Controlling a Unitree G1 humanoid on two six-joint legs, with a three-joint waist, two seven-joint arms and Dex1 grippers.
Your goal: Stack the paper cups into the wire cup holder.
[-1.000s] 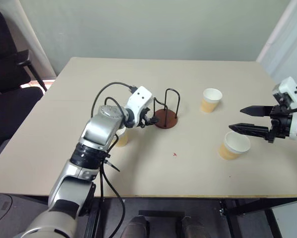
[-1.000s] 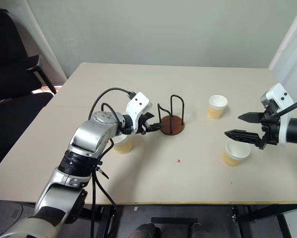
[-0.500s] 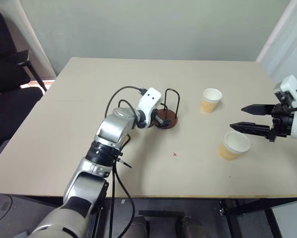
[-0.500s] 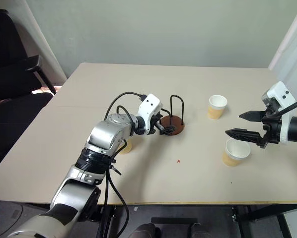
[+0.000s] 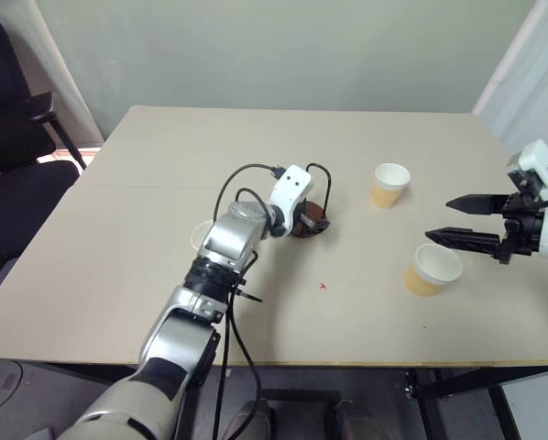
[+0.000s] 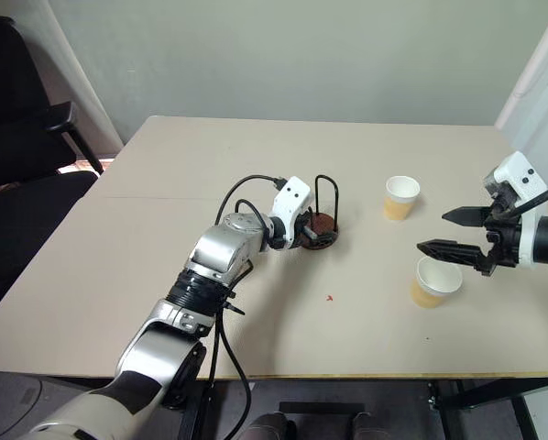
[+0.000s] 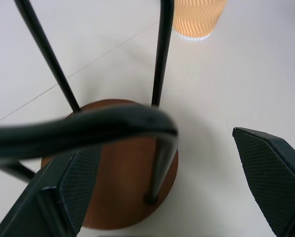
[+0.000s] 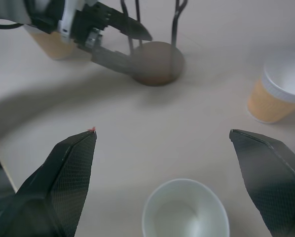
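Beige surface [image 5: 118,229]: left pincer [image 6: 312,234], jaws apart, is being positioned at the brown-based black wire cup holder [image 6: 322,223]; loops should be straddled squarely.

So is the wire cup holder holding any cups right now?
Empty. The wire cup holder shows a bare brown base between its loops; all three paper cups stand on the table.

A rectangular table with a pale beige top [image 5: 164,183] stands before a plain grey-green wall [image 5: 283,46]. To the left, a black office chair with a padded seat and armrest [image 5: 17,165] sits beside the table. At the right edge, a pale white panel [image 5: 531,73] slants down toward the table's far corner. Beneath the near edge lies a dark grey floor [image 5: 36,394]. Lighting is even and diffuse.
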